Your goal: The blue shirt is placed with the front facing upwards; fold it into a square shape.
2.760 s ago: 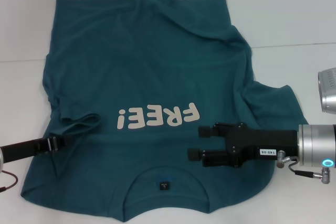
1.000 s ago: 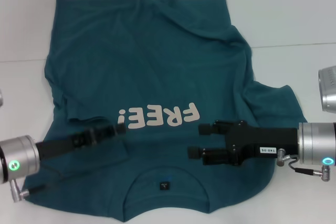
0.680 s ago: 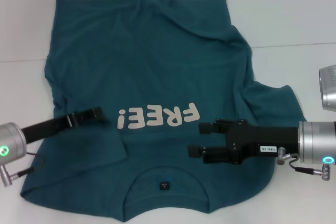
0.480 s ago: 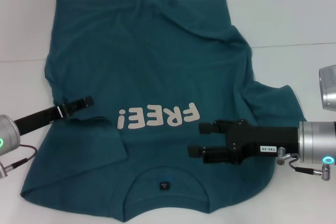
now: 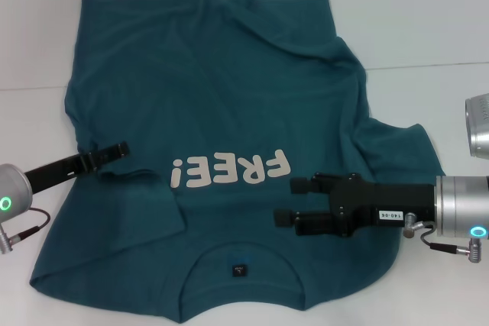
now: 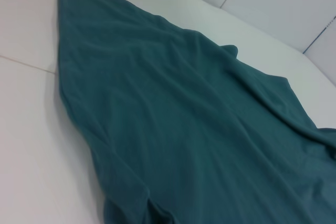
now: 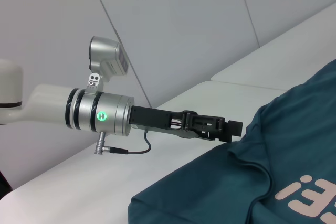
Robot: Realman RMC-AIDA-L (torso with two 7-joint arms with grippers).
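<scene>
Head view: left gripper (image 5: 122, 147) retreated to blue shirt (image 5: 221, 97) edge.

A plain white table (image 5: 428, 20), crossed by a thin seam.

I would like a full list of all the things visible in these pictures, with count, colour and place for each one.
blue shirt: one, dark teal-blue, spread front up on the table, neckline toward the robot, left sleeve folded inward.
FREE! lettering: one, off-white, on the chest.
neck tag: one, dark, inside the neckline.
table: one, white, under the shirt.
left gripper: one, black, at the shirt's left edge, fingers apart.
right gripper: one, black, open, over the shirt beside the lettering.
</scene>
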